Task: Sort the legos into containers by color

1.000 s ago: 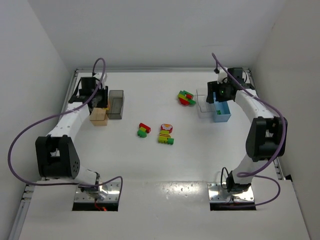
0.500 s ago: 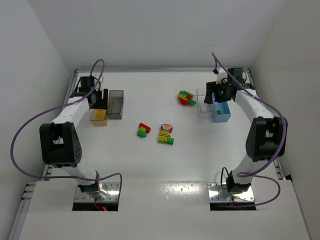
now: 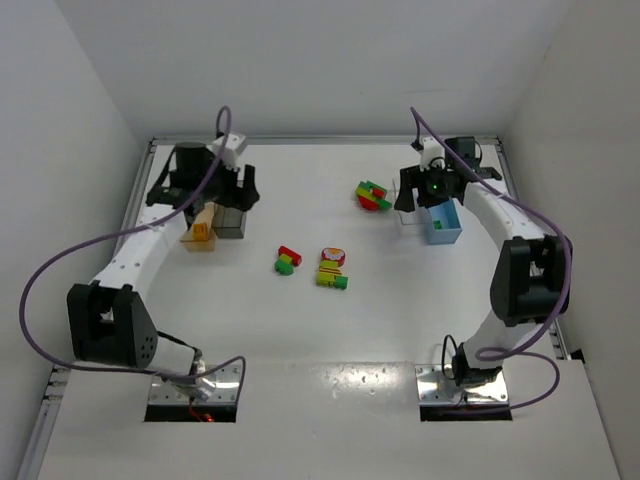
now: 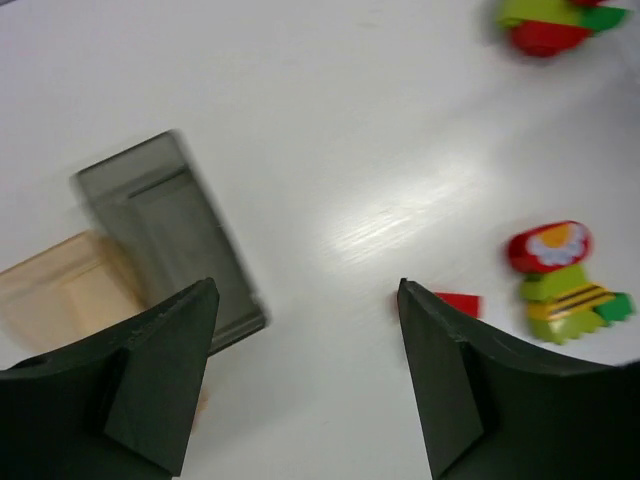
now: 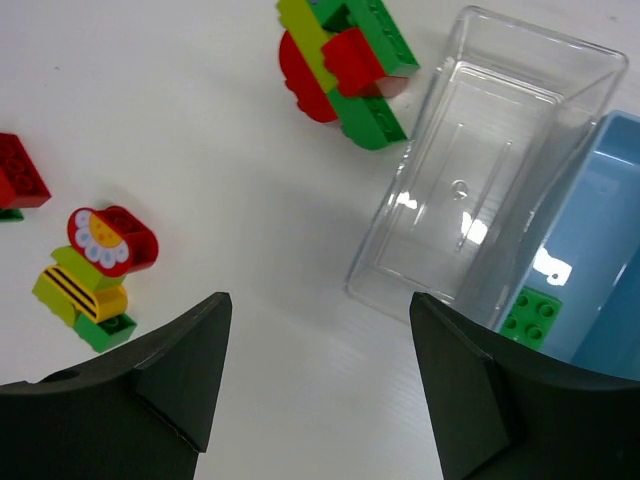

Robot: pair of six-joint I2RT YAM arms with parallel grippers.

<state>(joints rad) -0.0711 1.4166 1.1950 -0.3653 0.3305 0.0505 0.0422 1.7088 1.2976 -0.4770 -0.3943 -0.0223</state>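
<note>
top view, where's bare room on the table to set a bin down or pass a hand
Widest free patch: the near table, from the small red-green pair and the flower cluster to the near edge. Also free: the far strip between the grey bin and the big red-green cluster. Crowded: that cluster beside the clear bin and blue bin.

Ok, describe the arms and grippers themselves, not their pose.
Left arm and right arm: white links, black joints, a looping purple cable each. Left gripper and right gripper: dark, wedge-shaped fingers.
</note>
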